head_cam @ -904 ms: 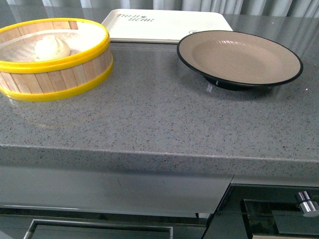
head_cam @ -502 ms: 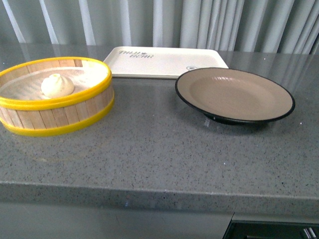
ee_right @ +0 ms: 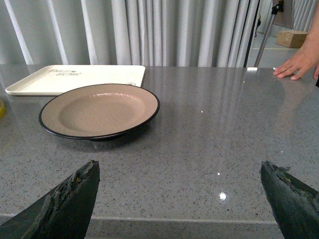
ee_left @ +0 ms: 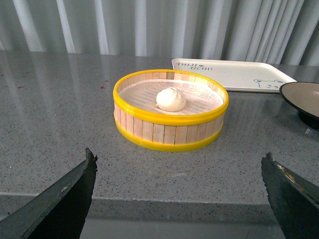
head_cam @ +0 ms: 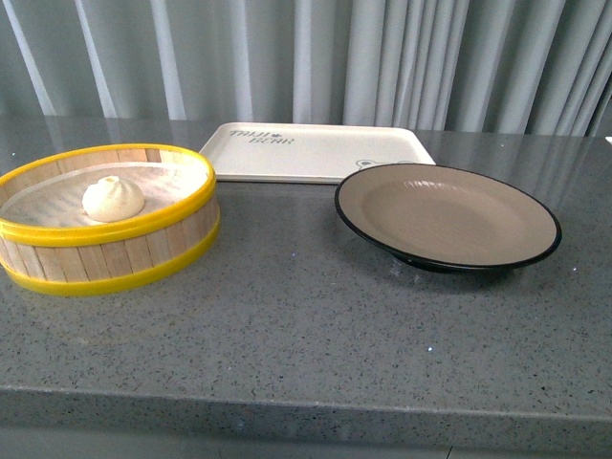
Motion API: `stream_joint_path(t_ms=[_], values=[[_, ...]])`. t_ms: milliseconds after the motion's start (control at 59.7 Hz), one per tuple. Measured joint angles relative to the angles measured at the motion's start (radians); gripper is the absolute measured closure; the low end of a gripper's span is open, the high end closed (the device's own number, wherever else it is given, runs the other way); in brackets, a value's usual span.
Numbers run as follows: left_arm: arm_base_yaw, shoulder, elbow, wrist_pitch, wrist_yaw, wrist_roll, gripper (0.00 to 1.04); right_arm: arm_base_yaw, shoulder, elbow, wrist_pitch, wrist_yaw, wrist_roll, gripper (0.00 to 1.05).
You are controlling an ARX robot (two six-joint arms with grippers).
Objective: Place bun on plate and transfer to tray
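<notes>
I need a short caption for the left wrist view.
Open left gripper faces the bun in the steamer basket; tray and plate beyond.

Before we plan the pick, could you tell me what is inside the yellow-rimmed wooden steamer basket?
The yellow-rimmed wooden steamer basket holds one small round white pleated bun on a pale mesh liner. Its near wall hides the floor's front strip.

Bright, even light; small glints on the grey counter (ee_right: 222, 196); sharp focus throughout.

Dark, tapered, scuffed pincer fingers (ee_right: 65, 204)
</notes>
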Motion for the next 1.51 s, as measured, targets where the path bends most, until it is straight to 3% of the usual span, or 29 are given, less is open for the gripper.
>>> stream_joint_path(t_ms=[117, 167, 234, 385, 469, 536, 703, 1022, 1507], values=[[-0.001, 0.011, 0.004, -0.016, -0.01, -0.015, 0.07, 0.0, 0.0, 0.0, 0.0, 0.0, 0.0, 0.08], [0.003, 0.071, 0.042, -0.121, -0.018, -0.098, 0.07, 0.0, 0.0, 0.0, 0.0, 0.0, 0.0, 0.08], [0.018, 0.191, 0.074, -0.122, 0.004, -0.208, 0.07, 0.0, 0.0, 0.0, 0.0, 0.0, 0.0, 0.08], [0.027, 0.468, 0.173, 0.133, 0.049, -0.297, 0.07, 0.0, 0.0, 0.0, 0.0, 0.0, 0.0, 0.08], [-0.007, 0.704, 0.314, 0.341, 0.07, -0.298, 0.07, 0.0, 0.0, 0.0, 0.0, 0.0, 0.0, 0.08], [-0.045, 0.88, 0.418, 0.42, 0.087, -0.282, 0.07, 0.0, 0.0, 0.0, 0.0, 0.0, 0.0, 0.08], [-0.086, 1.177, 0.629, 0.403, 0.14, -0.252, 0.07, 0.0, 0.0, 0.0, 0.0, 0.0, 0.0, 0.08], [-0.134, 1.543, 0.979, 0.367, 0.031, -0.101, 0.07, 0.0, 0.0, 0.0, 0.0, 0.0, 0.0, 0.08], [-0.138, 1.791, 1.1, 0.333, -0.1, -0.069, 0.07, 0.0, 0.0, 0.0, 0.0, 0.0, 0.0, 0.08]])
